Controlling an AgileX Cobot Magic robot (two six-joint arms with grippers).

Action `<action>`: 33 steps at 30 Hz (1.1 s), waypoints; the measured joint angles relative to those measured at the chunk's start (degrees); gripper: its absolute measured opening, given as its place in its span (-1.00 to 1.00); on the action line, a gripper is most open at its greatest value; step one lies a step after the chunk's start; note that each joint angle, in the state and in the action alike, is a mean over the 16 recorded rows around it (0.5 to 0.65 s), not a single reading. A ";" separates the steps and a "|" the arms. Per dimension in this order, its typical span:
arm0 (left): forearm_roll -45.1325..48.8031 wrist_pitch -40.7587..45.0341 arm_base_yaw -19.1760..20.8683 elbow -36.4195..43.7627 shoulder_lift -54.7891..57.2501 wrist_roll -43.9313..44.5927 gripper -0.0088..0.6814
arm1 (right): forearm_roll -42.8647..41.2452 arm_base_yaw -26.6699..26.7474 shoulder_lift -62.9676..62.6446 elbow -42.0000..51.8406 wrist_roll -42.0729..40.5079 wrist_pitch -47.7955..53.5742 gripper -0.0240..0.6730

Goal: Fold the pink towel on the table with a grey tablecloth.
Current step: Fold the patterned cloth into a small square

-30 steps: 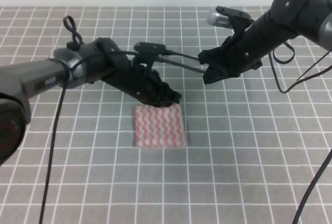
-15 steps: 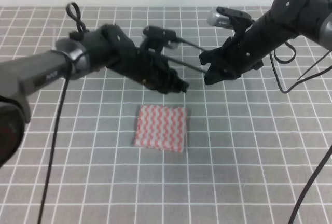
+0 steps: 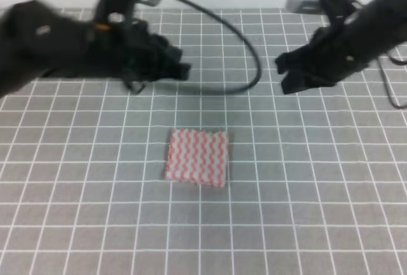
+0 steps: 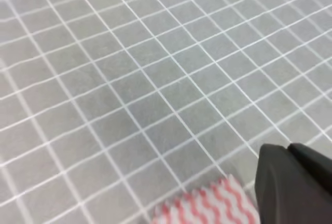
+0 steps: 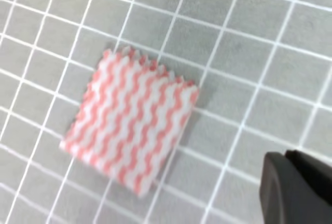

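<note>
The pink towel lies flat on the table with a grey tablecloth as a small folded square with wavy pink and white stripes. It shows whole in the right wrist view, and only its corner shows in the left wrist view. My left gripper is blurred, raised behind and left of the towel, holding nothing. My right gripper hovers behind and right of it, also holding nothing. Each wrist view shows only a dark finger block, so the jaw gaps are unclear.
A black cable loops over the cloth between the two arms, behind the towel. Grey gridded cloth extends on all sides of the towel. A white wall runs along the table's far edge.
The left arm has let go of the towel and pulled up and back to the left. The right arm has drawn back to the right. The towel stays folded in place.
</note>
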 joint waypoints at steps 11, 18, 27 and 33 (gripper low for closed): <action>-0.22 -8.78 0.03 27.19 -35.48 -0.90 -0.98 | -0.34 0.00 -23.90 21.24 -0.03 -7.95 -0.98; -0.44 -12.37 0.03 41.68 -58.89 -3.67 -0.98 | -0.32 -0.02 -38.64 33.86 -0.48 -12.82 -0.98; -0.69 -14.97 0.04 55.17 -76.35 -6.39 -0.98 | 1.02 -0.05 -56.87 49.83 -3.98 -23.37 -0.98; -0.72 -18.15 0.04 63.04 -79.41 -6.01 -0.98 | 4.26 -0.07 -67.71 60.67 -7.68 -36.81 -0.98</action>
